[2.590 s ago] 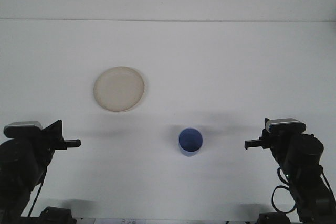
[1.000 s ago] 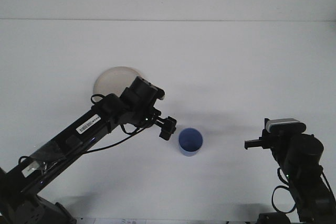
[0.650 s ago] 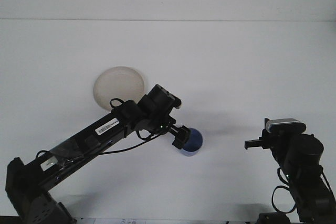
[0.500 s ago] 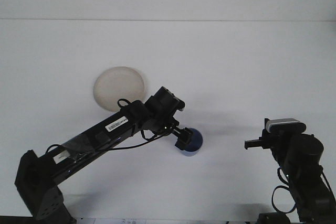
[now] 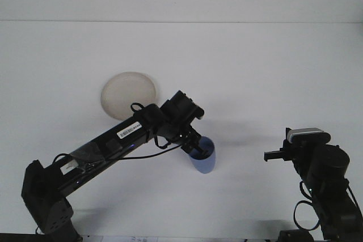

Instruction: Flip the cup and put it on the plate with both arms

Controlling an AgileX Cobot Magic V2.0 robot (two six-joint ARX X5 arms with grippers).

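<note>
Left gripper (image 5: 194, 144) sits at the rim of the blue cup (image 5: 202, 158), reaching in from the long black arm that stretches across from the lower left. Its fingers appear to straddle the near-left wall of the cup, one inside the mouth and one outside, so it looks closed on the rim, though the dark fingers merge with the cup's shadowed interior and the exact pinch is hard to read. The cup is near the middle of the white counter (image 5: 255, 72), mouth facing up and slightly tilted toward the left, its base seemingly resting on or just above the surface; I cannot tell which.

The cream plate (image 5: 126, 92) lies flat, up and to the left of the cup, partly hidden behind the left arm's wrist and apart from the cup.

Right gripper (image 5: 271, 155) is parked at the lower right, well apart from the cup, its fingers pointing left and looking pressed together with nothing between them.

The step in hand seems to be the grasp and first lift of the cup by the left arm. The next move probably calls for raising the cup clear of the counter and turning it, with the right arm coming in to take or steady it, before it is set on the plate. A rim pinch is thin, so slipping during rotation is the risk.
</note>
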